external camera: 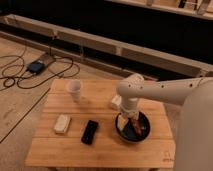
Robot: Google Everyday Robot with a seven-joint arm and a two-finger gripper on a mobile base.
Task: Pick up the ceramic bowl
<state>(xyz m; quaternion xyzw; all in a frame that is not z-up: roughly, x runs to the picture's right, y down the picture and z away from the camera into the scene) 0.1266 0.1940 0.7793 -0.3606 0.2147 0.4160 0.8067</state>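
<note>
The ceramic bowl (131, 132) is round, shallow and black, with a reddish-orange streak inside. It sits on the wooden table (100, 150), right of centre. My white arm reaches in from the right and bends down over the bowl. My gripper (128, 121) hangs over the bowl's left inner part, at or just inside the rim. The arm's wrist hides part of the bowl's far rim.
A small white cup (74, 90) stands at the table's far left. A flat black slab (90, 132) lies left of the bowl. A white flat object (62, 123) lies further left. Another white item (115, 102) sits behind the arm. Cables (30, 70) lie on the floor.
</note>
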